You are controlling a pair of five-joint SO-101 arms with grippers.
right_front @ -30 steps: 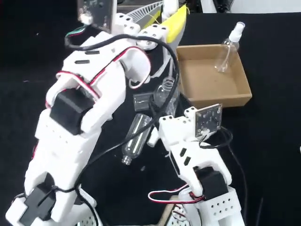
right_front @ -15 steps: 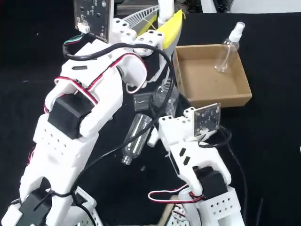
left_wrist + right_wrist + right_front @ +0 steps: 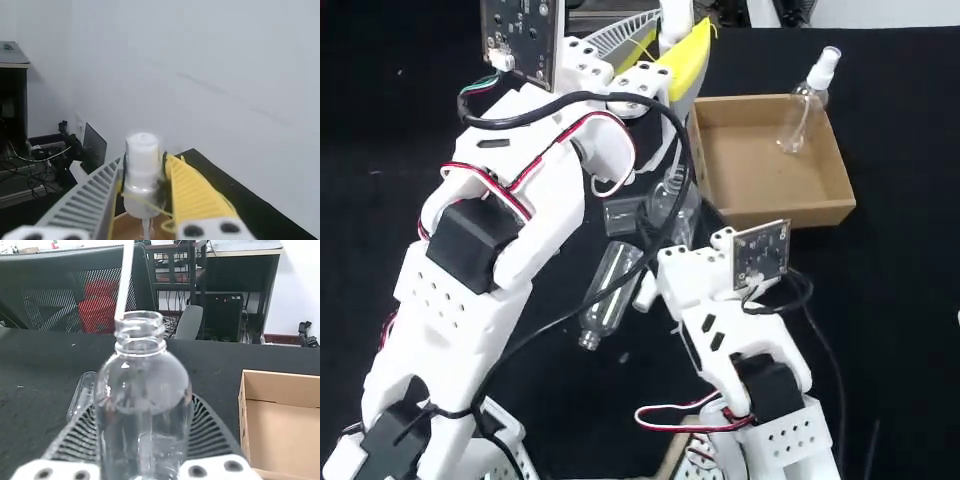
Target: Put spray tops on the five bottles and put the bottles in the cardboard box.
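Note:
My left gripper (image 3: 143,176) is shut on a white spray top (image 3: 143,165), held between its grey and yellow fingers; in the high view it hangs high at the back (image 3: 665,45). The spray top's white tube (image 3: 124,280) hangs just above the open neck of a clear bottle (image 3: 142,405). My right gripper (image 3: 142,442) is shut on that bottle and holds it upright near the table's middle (image 3: 672,200). The cardboard box (image 3: 750,175) lies at the back right, with a capped bottle (image 3: 805,100) leaning in its far corner.
Another clear bottle without a top (image 3: 610,290) lies on the black table beside the right arm; it is also in the right wrist view (image 3: 80,395). Black cables loop across the left arm. An office chair and desks stand beyond the table.
The left arm has shifted a little, carrying the spray top slightly down. The right arm and its bottle have kept still.

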